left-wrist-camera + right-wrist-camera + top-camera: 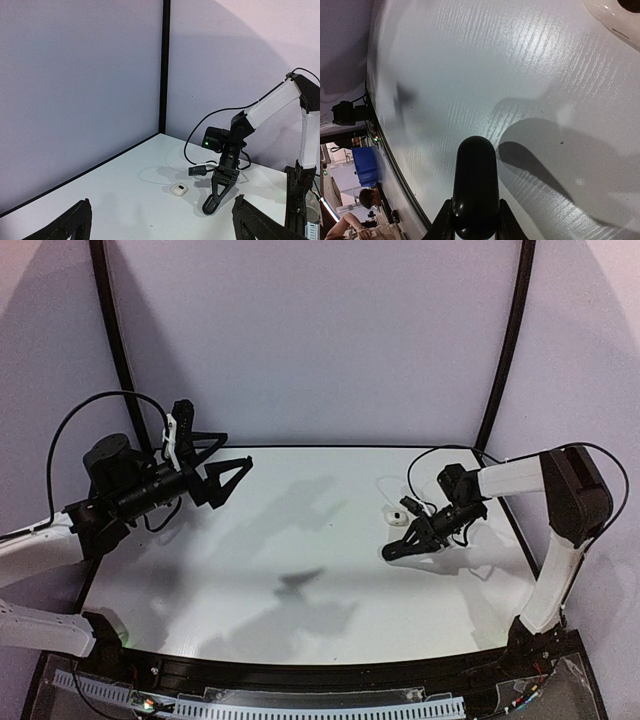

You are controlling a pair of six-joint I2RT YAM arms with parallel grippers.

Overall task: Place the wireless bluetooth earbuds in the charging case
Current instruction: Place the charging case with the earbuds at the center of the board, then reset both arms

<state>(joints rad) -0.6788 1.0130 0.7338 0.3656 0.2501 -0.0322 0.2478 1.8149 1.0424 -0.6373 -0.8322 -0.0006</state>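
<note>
A: Where is the case, and is anything in it?

B: The white charging case lies on the worktop towards the right, well back from the near edge. There is a dark patch in its top face. That may be an empty socket or a black earbud already seated, it is too small to tell

A: And the earbuds themselves?

B: I can find none loose on the worktop in any view. So by my reading the task is early or at mid-point at best, and nothing shows a finished insertion

A: What are the arms doing?

B: The right end effector is tipped down to the worktop just in front of the case and apart from it. Its jaws are clenched on a black pill-shaped object, glossy and round-ended. I would guess a second, dark case, not a bud, but its lower part is cut off. The left end effector is released, jaws wide, raised at the far left and holding nothing

A: Anything else unclear?

B: In the right wrist view only a white corner shows at the top right, probably the case. Whether the object touches the worktop I cannot say
</note>
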